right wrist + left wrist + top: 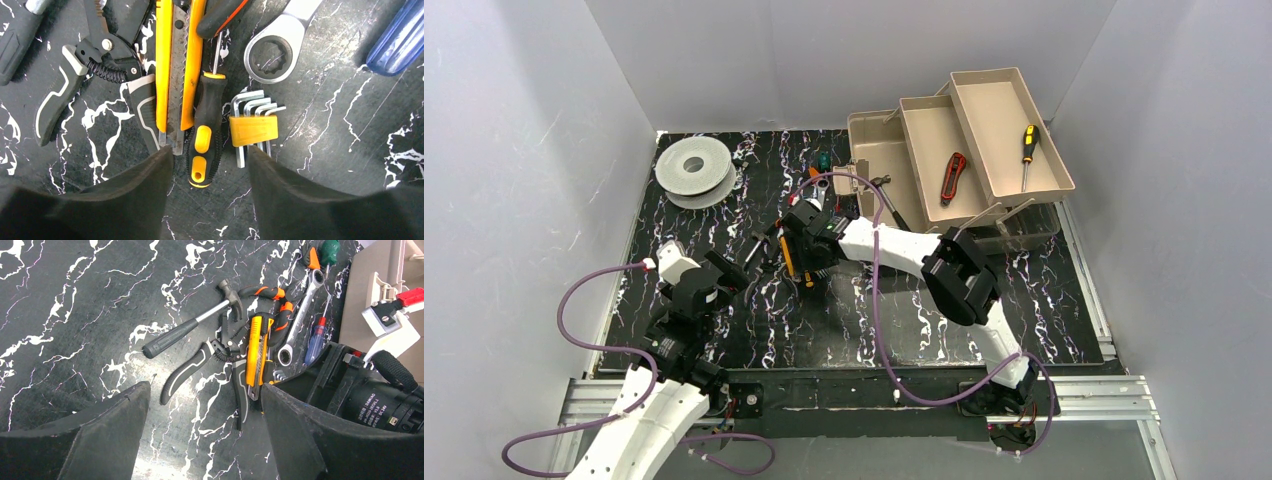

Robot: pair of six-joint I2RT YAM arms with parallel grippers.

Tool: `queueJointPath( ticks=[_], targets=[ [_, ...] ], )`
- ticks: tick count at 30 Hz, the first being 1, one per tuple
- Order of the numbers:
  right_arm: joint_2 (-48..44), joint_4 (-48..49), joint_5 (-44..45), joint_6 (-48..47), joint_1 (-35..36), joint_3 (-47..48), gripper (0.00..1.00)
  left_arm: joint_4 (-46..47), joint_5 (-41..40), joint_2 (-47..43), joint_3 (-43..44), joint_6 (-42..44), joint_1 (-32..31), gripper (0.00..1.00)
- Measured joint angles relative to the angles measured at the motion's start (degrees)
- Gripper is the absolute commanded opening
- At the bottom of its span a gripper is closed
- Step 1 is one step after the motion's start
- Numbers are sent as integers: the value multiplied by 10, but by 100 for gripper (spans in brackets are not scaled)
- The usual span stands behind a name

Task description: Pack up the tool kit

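Right gripper [210, 150] is spread; one black-and-yellow screwdriver [204, 135] lies unpinched between its fingers. Counted beside it: one hex key set [252, 129], one yellow knife [175, 65], one wrench [272, 50], one pliers [95, 75]. Left gripper [205, 388] is spread, empty. Toolbox [874, 160] stands open, far right.

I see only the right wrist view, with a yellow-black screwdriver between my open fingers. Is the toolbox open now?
Observer: Yes, the toolbox stands open at the far right, trays fanned out.
Operator: Is something in the trays?
Observer: A red-and-black tool in the middle tray, a yellow screwdriver in the rightmost tray.
Operator: And the left gripper?
Observer: The left gripper hangs open, left of the tool pile, holding nothing.
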Motion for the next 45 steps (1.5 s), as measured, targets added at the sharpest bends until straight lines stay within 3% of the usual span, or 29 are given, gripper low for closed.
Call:
queueJointPath(
  ticks=[5,12,13,17,24,29,35,45],
  targets=[
    [0,-6,7,6,4,7,50,0,0,0,0,0,0,81],
    [14,-12,5,13,6,11,49,0,1,0,0,0,0,81],
    [20,-12,2,15,6,11,45,0,2,0,0,0,0,81],
    [30,-12,-7,19,6,17,13,0,5,0,0,1,0,81],
    [29,-16,-8,24,6,17,2,1,8,0,0,3,0,81],
    [-13,-14,-5,7,8,-25,1,6,14,0,0,7,0,81],
    [-147,4,12,-32,14,-116,1,17,34,4,0,23,0,81],
    [-299,16,153,-125,17,-151,1,39,70,16,-6,38,0,81]
  ],
)
